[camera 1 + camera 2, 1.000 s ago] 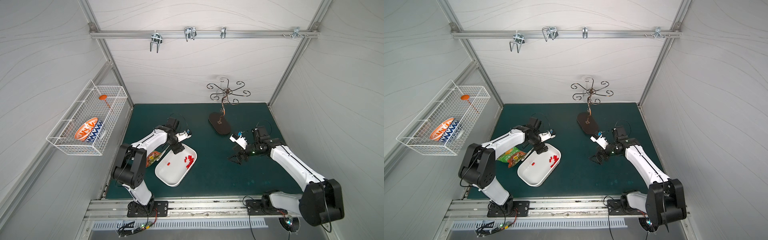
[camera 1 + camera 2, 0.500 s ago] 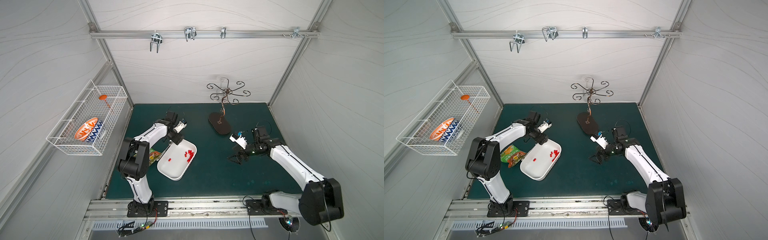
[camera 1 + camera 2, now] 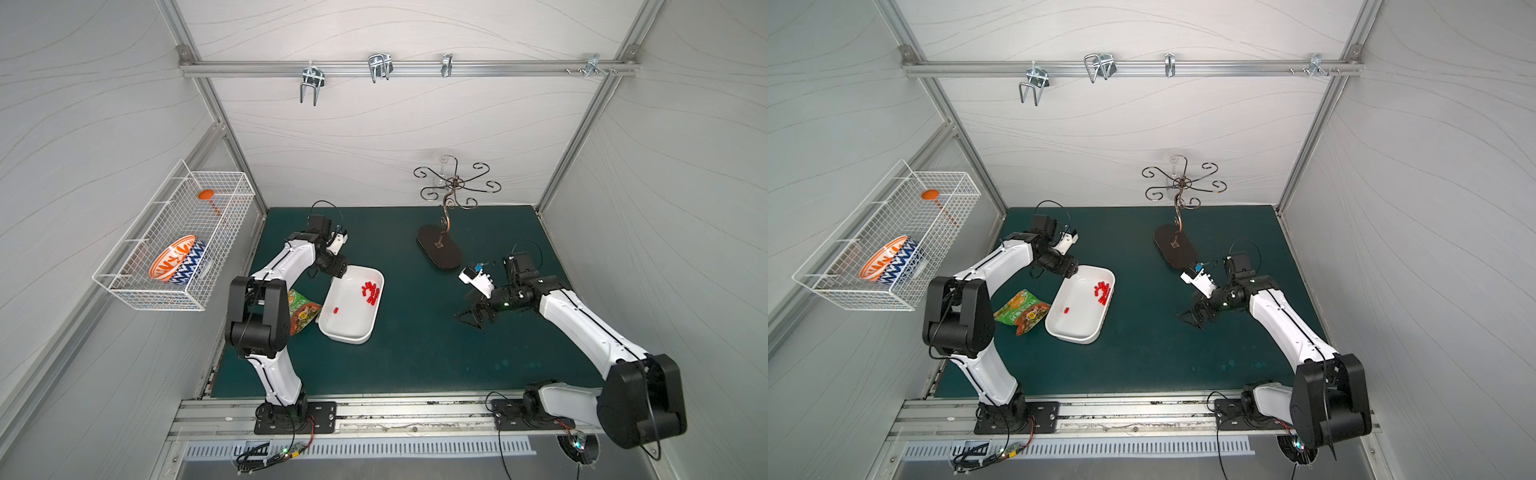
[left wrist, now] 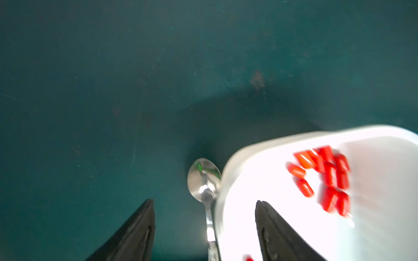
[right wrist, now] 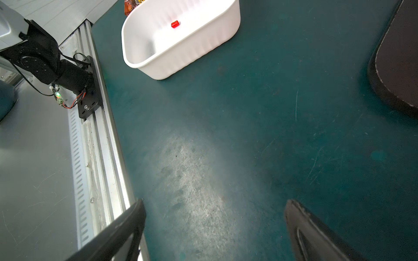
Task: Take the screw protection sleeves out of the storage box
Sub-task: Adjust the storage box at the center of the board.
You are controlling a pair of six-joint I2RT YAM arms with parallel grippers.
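The white storage box (image 3: 351,320) lies on the green mat, seen in both top views. Several red screw protection sleeves (image 3: 371,292) bunch near its far end, and one sleeve (image 3: 336,309) lies alone mid-box. My left gripper (image 3: 328,277) hangs at the box's far left corner. In the left wrist view it (image 4: 203,201) is open. One finger is over the box (image 4: 282,158) interior, the other over the mat. The rim and a metal spoon (image 4: 204,180) lie between them. The sleeves (image 4: 325,178) look blurred. My right gripper (image 3: 473,316) is open over bare mat (image 5: 214,201).
A snack packet (image 3: 301,309) lies left of the box. A black stand with curled hooks (image 3: 439,251) sits at the back centre. A wire basket (image 3: 124,286) on the left wall holds a patterned bowl (image 3: 178,259). The front rail (image 5: 97,135) borders the mat.
The left gripper has moved back and to the left, to the box's far corner, with its jaws narrowing. The box has shifted toward the back and turned. The right arm has not moved.
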